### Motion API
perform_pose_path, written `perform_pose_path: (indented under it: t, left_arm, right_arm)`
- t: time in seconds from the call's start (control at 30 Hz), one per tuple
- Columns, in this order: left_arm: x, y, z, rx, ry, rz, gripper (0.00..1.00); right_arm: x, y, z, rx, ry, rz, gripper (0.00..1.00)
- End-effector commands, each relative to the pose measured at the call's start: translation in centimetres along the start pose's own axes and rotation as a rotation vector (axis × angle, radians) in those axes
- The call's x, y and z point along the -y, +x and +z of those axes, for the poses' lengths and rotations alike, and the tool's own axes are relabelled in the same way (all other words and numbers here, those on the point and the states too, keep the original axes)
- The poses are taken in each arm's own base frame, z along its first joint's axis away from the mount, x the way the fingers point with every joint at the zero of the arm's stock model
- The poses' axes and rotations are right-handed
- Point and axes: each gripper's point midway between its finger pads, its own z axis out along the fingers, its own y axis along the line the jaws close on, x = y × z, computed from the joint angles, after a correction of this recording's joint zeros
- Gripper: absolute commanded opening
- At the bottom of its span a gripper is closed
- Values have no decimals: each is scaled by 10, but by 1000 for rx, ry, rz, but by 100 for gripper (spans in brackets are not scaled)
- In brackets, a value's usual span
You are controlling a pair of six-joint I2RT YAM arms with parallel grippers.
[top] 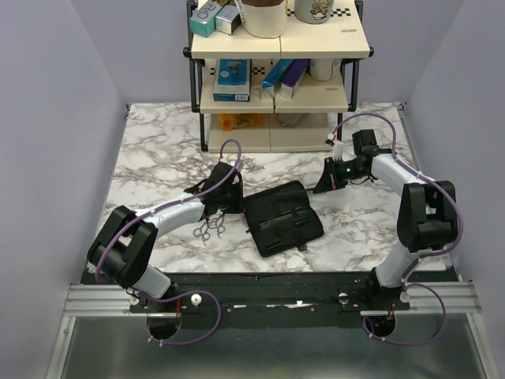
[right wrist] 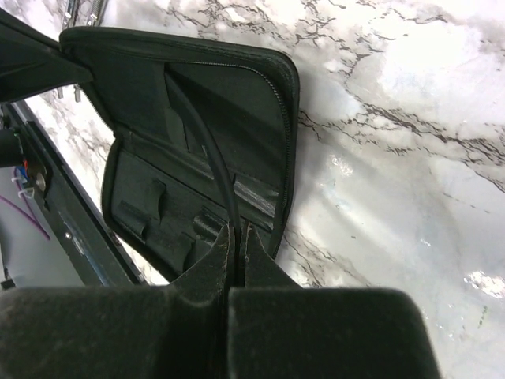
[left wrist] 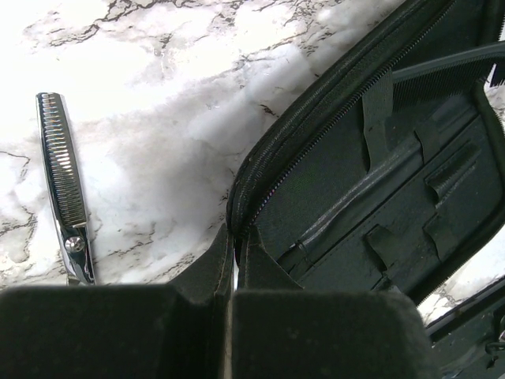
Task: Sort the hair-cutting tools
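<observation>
Left arm lies low across the marble table (top: 158, 166), wrist aimed toward the centre. Left gripper (left wrist: 234, 237): padded fingers pressed together, no gap showing. The tips sit right at the zippered rim of the pouch; can't tell if the rim is pinched or only touched.

Scissors (left wrist: 65, 178): silver, flat on the marble, left of the pouch and just beside the left gripper, apart from both. The wrist view shows a serrated blade and the pivot screw. The overhead view shows the finger loops lying toward the near edge.

Pouch (top: 272, 233): black, zip-around, lying open at table centre between the two grippers, with elastic straps and slots across its inside.

Toothed comb (left wrist: 450, 75): black, held by the right gripper, its other end tucked into the pouch, passing under one strap.

Right gripper (right wrist: 237, 233): held above the marble to the right of the pouch, clear of it, fingers clamped. The comb (right wrist: 207, 142), seen edge-on as a thin black strip, runs out from between the tips toward the pouch.

Back of table: a cream shelf unit (top: 316, 49) holding a blue box (top: 231, 79) and a purple box (top: 293, 76).
</observation>
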Motion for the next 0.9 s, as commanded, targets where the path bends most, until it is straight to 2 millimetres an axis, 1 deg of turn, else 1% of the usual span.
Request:
perform_pose_path:
  t: [0.0, 0.07, 0.13, 0.33, 0.43, 0.5, 0.53, 0.6, 0.63, 0.73, 0.8, 0.87]
  left_arm:
    - [0, -9, 2, 17, -16, 37, 0]
    - [0, -11, 2, 16, -16, 39, 0]
    - [0, -12, 3, 15, -20, 43, 0]
    - [0, -9, 3, 10, -13, 47, 0]
    - [-1, -9, 3, 11, -20, 51, 0]
    - [-2, -8, 4, 9, -23, 54, 0]
    - [-4, -8, 5, 8, -30, 51, 0]
    - [-3, -9, 5, 6, -31, 50, 0]
    - [-3, -9, 6, 6, -33, 51, 0]
    - [-4, -11, 6, 9, -42, 51, 0]
    - [-3, -12, 5, 9, -42, 50, 0]
    - [-4, -12, 5, 11, -45, 47, 0]
  right_arm:
    - [7, 6, 13, -35, 18, -49, 1]
    - [9, 2, 17, -48, 28, -71, 1]
    - [5, 0, 24, -70, 26, -102, 1]
    - [8, -24, 39, -68, 19, -207, 1]
    - [8, -33, 45, -70, -3, -229, 1]
    - [4, -32, 51, -82, -30, -236, 1]
    - [5, -30, 55, -90, -36, -230, 1]
    - [2, -25, 63, -108, -52, -234, 1]
    - [4, -19, 69, -129, -52, -207, 1]
    - [-3, -23, 75, -139, -44, -212, 1]
    - [-10, -27, 76, -125, -63, -203, 1]
    - [-13, -32, 77, -98, -76, -188, 1]
